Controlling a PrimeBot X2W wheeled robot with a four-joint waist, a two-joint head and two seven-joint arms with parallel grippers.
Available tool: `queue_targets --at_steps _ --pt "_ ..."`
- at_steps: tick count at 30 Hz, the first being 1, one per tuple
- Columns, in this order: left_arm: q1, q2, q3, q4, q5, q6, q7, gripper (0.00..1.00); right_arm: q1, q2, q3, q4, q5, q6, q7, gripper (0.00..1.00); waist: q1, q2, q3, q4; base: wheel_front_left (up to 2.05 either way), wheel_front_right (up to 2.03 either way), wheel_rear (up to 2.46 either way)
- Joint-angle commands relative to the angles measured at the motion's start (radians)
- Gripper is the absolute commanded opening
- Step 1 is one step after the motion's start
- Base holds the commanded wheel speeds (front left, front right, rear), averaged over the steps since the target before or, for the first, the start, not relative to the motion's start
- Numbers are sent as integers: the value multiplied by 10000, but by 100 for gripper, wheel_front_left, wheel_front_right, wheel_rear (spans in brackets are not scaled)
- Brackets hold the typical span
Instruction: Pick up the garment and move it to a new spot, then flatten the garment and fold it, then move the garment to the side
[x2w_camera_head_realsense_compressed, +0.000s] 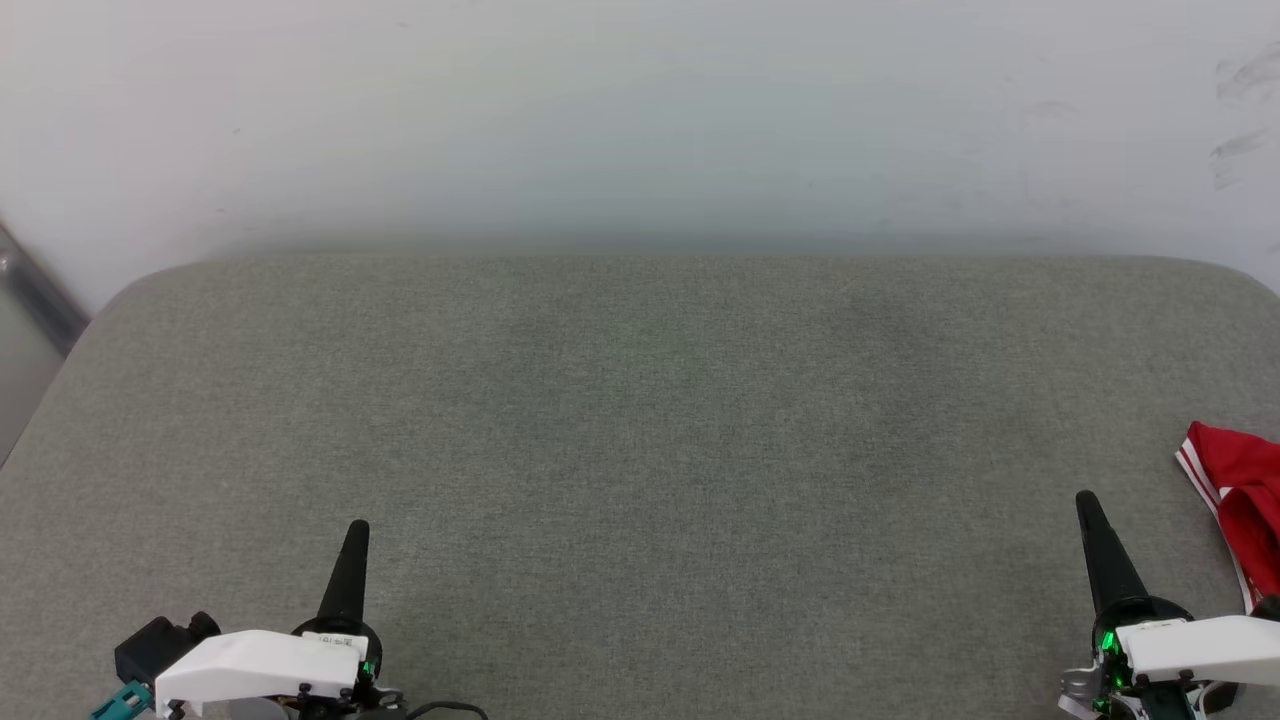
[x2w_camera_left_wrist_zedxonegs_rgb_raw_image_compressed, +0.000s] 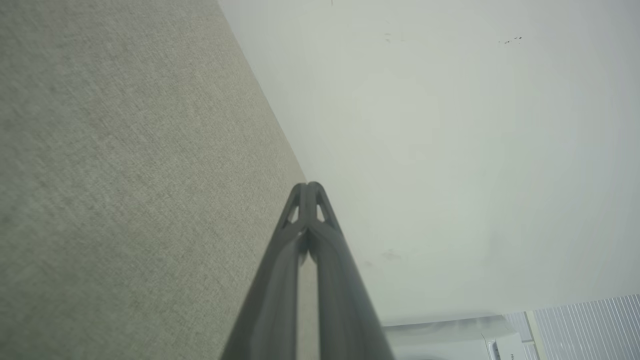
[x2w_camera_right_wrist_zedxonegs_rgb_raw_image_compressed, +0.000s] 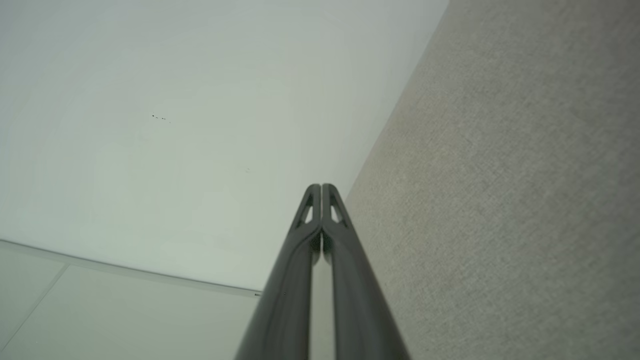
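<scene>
Part of the red garment (x2w_camera_head_realsense_compressed: 1240, 505), with red-white striped trim, lies at the far right edge of the head view; the rest is cut off by the frame. My right gripper (x2w_camera_head_realsense_compressed: 1086, 503) is at the lower right, just left of the garment and apart from it, its fingers pressed together. My left gripper (x2w_camera_head_realsense_compressed: 357, 530) rests at the lower left, far from the garment. In the left wrist view the left gripper (x2w_camera_left_wrist_zedxonegs_rgb_raw_image_compressed: 309, 186) is shut on nothing. The right wrist view shows the right gripper (x2w_camera_right_wrist_zedxonegs_rgb_raw_image_compressed: 321, 187) likewise shut and empty.
A wide grey-green fabric surface (x2w_camera_head_realsense_compressed: 640, 430) spreads before me, ending at a pale wall (x2w_camera_head_realsense_compressed: 640, 120) behind. A dark metal bar (x2w_camera_head_realsense_compressed: 35, 290) runs past its far left corner. A white appliance (x2w_camera_left_wrist_zedxonegs_rgb_raw_image_compressed: 460, 340) stands low in the left wrist view.
</scene>
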Motion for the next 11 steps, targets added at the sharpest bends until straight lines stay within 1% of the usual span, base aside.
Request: queue_targets --at_steps 1,11 --pt "-210 42 59 -3 -222 -60 69 0 -252 8 7 -8 231 -1 85 0 0 0 8 -3 0 0 0" --pt "-392 29 172 103 -1146 -159 286 0 -451 11 11 103 1064 -1 292 0 0 0 72 -30 0 0 0"
